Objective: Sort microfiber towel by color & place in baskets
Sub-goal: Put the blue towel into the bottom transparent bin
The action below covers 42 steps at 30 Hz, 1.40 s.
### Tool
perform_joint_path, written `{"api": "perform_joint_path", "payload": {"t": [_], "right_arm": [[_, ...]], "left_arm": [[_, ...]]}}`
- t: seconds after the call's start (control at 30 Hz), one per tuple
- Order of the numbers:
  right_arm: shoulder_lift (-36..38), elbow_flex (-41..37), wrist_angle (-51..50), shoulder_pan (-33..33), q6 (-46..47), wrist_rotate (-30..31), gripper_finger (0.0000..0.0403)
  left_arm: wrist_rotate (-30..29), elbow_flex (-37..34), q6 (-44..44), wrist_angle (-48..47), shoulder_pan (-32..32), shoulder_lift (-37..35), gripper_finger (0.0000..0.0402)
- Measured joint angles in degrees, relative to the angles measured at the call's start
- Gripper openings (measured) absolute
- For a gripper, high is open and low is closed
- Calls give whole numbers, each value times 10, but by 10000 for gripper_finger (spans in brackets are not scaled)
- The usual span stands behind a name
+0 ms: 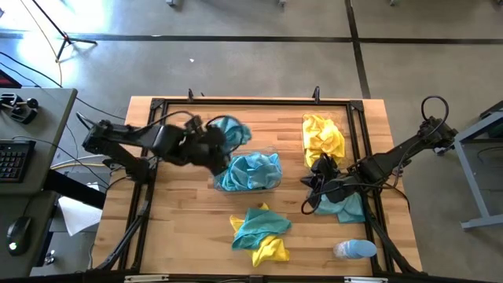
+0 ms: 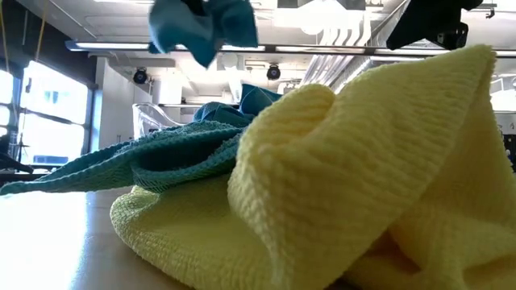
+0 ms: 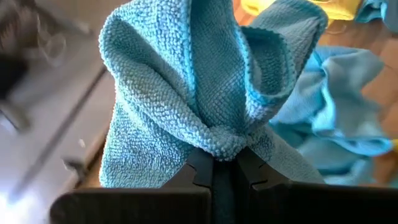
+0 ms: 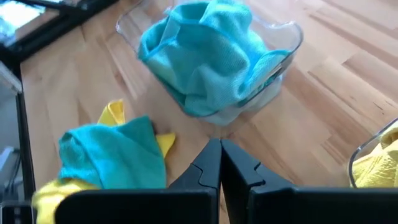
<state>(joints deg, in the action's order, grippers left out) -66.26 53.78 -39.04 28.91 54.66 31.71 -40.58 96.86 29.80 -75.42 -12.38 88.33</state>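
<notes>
A teal-blue microfiber towel [image 3: 186, 81] is bunched in my left gripper [image 3: 225, 168], which is shut on it above the table's left-centre part; the low view shows the towel [image 2: 205, 24] high up. A clear basket [image 1: 250, 171] at mid-table holds teal towels. A second basket [image 1: 324, 140] at the far right holds yellow ones. Loose teal and yellow towels [image 1: 259, 232] lie in a heap near the front edge. My right gripper [image 4: 221, 165] is shut and holds nothing, poised over the table's right part beside another teal towel [image 1: 350, 208]. My left gripper pinches a gathered bunch of the teal towel [image 3: 225, 148] between its two fingers [image 3: 200, 173], several layers together. The rest of the towel billows out past the fingertips. It is lifted clear of the table and of the basket.
A small pale bottle [image 1: 354, 250] lies near the front right corner. A dark frame [image 1: 236, 102] runs round the wooden tabletop. In the low view a yellow towel [image 2: 363, 177] and a teal one [image 2: 161, 153] fill the foreground.
</notes>
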Motion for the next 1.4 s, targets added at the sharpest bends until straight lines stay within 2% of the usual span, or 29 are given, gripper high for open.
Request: {"api": "perform_joint_path", "payload": {"t": [0.1, 0.23, 0.4, 0.5, 0.8, 0.9, 1.03, 1.17, 1.4], "right_arm": [[0, 0, 1, 0, 21, 23, 0], [0, 0, 3, 0, 38, 28, 0], [0, 0, 8, 0, 39, 28, 0], [0, 0, 8, 0, 39, 30, 0], [0, 0, 8, 0, 39, 31, 0], [0, 0, 8, 0, 39, 30, 0], [0, 0, 8, 0, 39, 27, 0], [0, 0, 14, 0, 45, 25, 0], [0, 0, 28, 0, 44, 25, 0]], "left_arm": [[-6, 0, -97, 39, 16, 16, 0], [-29, -5, -154, 42, 15, 48, 0], [-89, -43, -131, 70, -4, 97, 0], [-85, -83, -98, 100, -14, 110, 0], [96, -193, -70, 235, -40, 107, 0], [108, -204, -59, 230, -36, 108, 0], [175, -228, -64, 239, -16, 100, 0], [196, -265, -69, 277, 7, 70, 0], [272, -302, -91, 323, 63, 32, 0]]}}
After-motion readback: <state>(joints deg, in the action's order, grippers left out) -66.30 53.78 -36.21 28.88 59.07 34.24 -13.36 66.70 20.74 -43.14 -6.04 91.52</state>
